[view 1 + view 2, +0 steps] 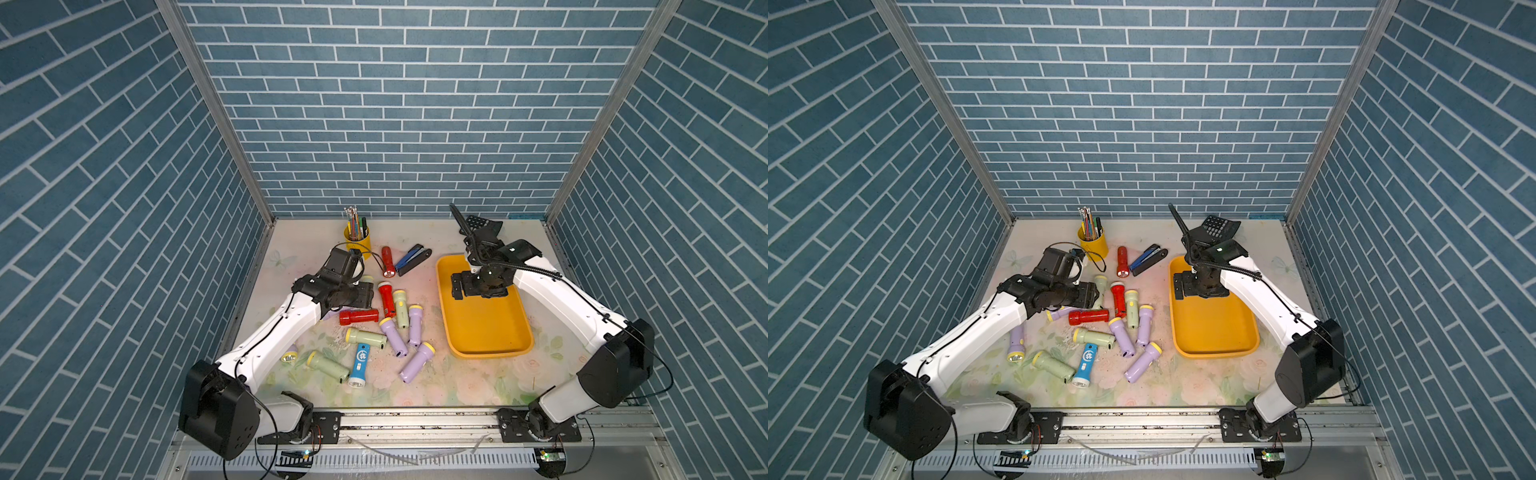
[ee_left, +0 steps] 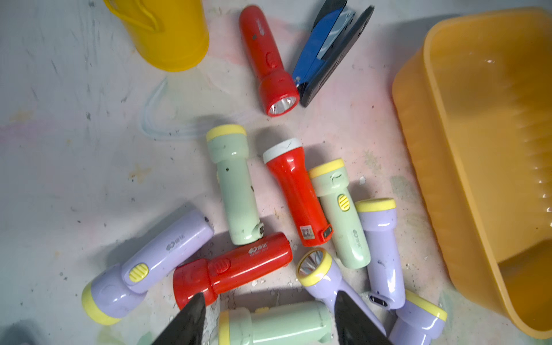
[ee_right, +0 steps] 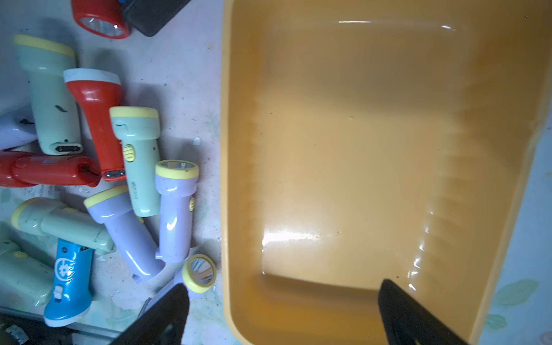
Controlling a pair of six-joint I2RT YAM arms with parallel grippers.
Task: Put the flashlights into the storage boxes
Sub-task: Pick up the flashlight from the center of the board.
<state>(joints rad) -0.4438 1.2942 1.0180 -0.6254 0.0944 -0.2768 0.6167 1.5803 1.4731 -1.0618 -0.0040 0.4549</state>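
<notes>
The flashlights lie loose on the floral mat left of centre: two red ones, pale green, lilac and a blue one. Another red one lies beside the stapler. The storage box, a shallow yellow tray, holds nothing. My left gripper hangs open above the pile, its jaws apart over a pale green flashlight and touching nothing. My right gripper stands wide open over the tray's left rim, with nothing held.
A yellow pen cup and a blue-and-black stapler stand at the back. A black calculator sits behind the right arm. Blue brick walls close in three sides. A lilac flashlight lies partly under the left arm.
</notes>
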